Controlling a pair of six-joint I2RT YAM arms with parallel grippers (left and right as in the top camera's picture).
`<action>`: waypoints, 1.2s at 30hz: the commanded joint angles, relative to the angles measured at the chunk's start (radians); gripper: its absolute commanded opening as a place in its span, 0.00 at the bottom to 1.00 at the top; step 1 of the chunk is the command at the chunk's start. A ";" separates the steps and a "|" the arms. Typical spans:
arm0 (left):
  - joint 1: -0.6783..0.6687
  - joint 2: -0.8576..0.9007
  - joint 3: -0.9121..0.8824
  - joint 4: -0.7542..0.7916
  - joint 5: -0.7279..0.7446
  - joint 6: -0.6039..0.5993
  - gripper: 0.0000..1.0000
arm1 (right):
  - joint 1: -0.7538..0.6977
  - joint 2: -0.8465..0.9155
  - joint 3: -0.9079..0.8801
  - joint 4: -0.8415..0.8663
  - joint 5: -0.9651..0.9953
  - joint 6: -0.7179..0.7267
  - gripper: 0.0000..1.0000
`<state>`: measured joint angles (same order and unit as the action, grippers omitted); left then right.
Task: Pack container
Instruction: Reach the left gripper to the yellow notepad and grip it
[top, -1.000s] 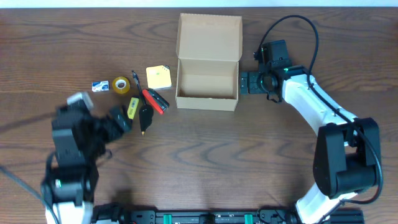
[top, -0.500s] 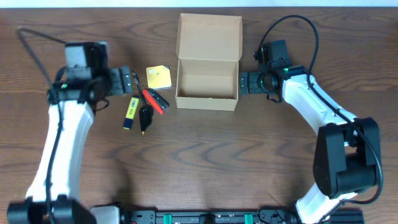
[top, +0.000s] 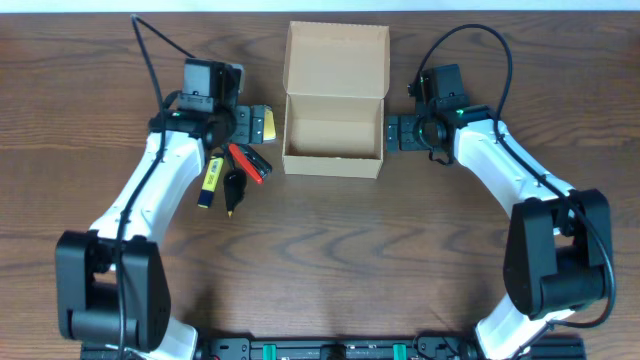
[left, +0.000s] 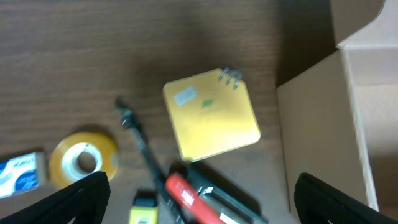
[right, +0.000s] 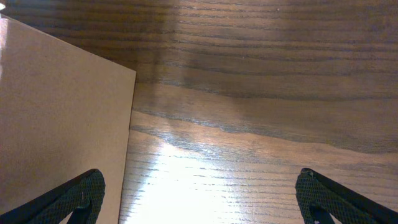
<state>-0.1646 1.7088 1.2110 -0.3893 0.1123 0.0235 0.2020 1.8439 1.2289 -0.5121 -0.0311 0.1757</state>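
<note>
The container (top: 334, 134) is a tan cardboard box standing open at the table's middle, its flap lid (top: 337, 58) folded back. My left gripper (top: 262, 124) hangs open just left of it, over a yellow notepad (left: 211, 121). In the left wrist view my left gripper (left: 205, 202) has nothing between its fingers, and the container's wall (left: 336, 130) rises at the right. My right gripper (top: 392, 132) is open beside the container's right wall (right: 62, 124). In the right wrist view my right gripper (right: 202, 199) spans bare wood beside that wall.
Small stationery lies left of the container: a yellow tape roll (left: 84, 158), a blue-and-white eraser (left: 22, 177), a thin black pen (left: 140, 143), a red-and-black tool (top: 250, 163) and a yellow highlighter (top: 209, 182). The left arm hides the tape and eraser from overhead.
My left arm has swung from the front left up and to the right, ending over the notepad beside the container. The right arm and the container have not moved.
</note>
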 joint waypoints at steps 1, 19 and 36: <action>0.001 0.038 0.038 0.026 0.015 -0.031 0.96 | -0.005 0.000 0.000 -0.001 -0.006 0.011 0.99; -0.006 0.279 0.166 0.066 0.064 -0.099 0.96 | -0.005 0.000 0.000 -0.001 -0.006 0.011 0.99; -0.007 0.332 0.166 0.110 -0.016 -0.082 0.96 | -0.005 0.000 0.000 -0.001 -0.006 0.011 0.99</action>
<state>-0.1741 2.0167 1.3491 -0.2836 0.1215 -0.0666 0.2020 1.8439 1.2289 -0.5121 -0.0311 0.1757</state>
